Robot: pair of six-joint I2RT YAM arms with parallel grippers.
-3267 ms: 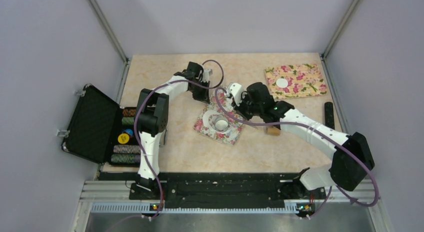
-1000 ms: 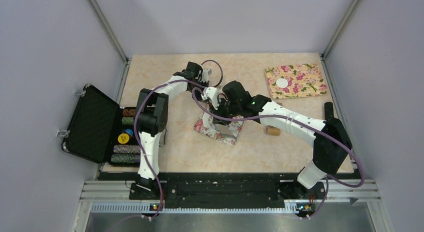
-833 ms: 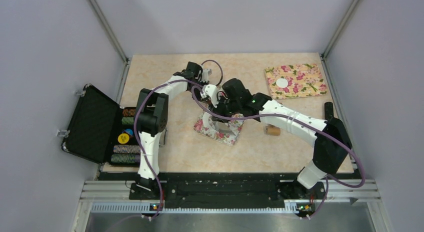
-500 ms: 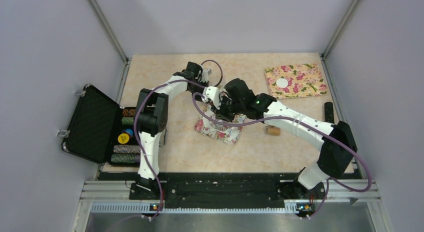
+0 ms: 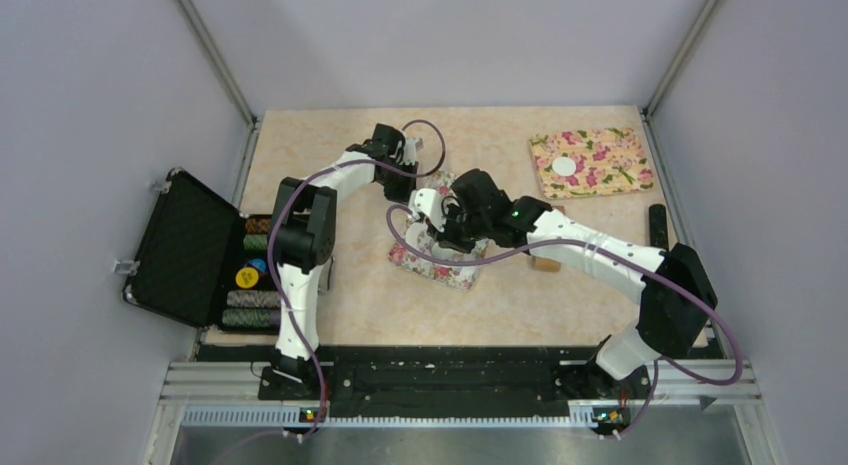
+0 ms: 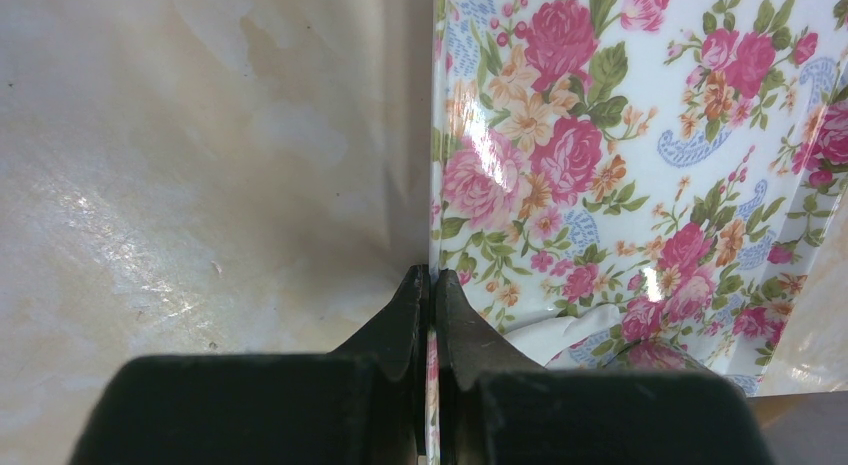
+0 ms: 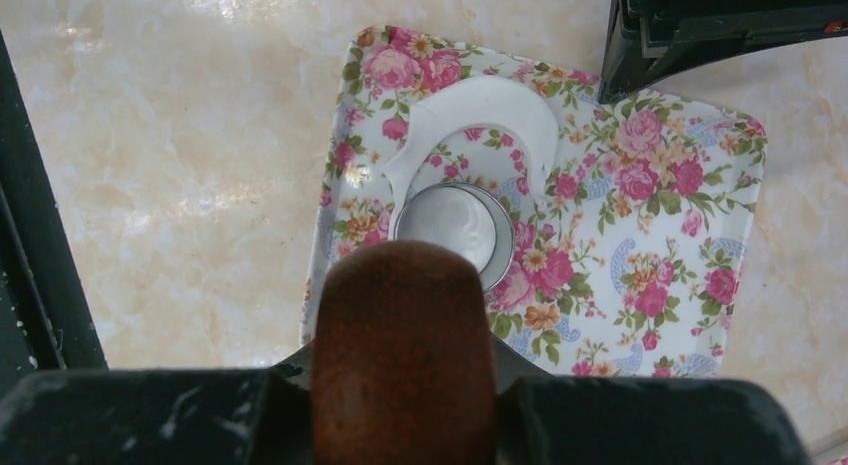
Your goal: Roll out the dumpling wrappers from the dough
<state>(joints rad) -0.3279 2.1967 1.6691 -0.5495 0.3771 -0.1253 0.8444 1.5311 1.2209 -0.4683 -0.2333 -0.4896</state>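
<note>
Mat (image 6: 600, 135) held; bowl (image 7: 455, 228) just beyond right fingers (image 5: 440, 230).
Left fingers (image 6: 425, 290) clamped on mat edge, right on pin (image 7: 402, 345); best lowered level, mat steady.

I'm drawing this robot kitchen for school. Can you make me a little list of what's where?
left gripper: shut, pinching the edge of the near floral mat
right gripper: shut on a brown rolling pin, over that mat
on the near mat: small round bowl, curved flat dough strip beside it
far mat: one round white wrapper
left side: open black case holding chips
</note>
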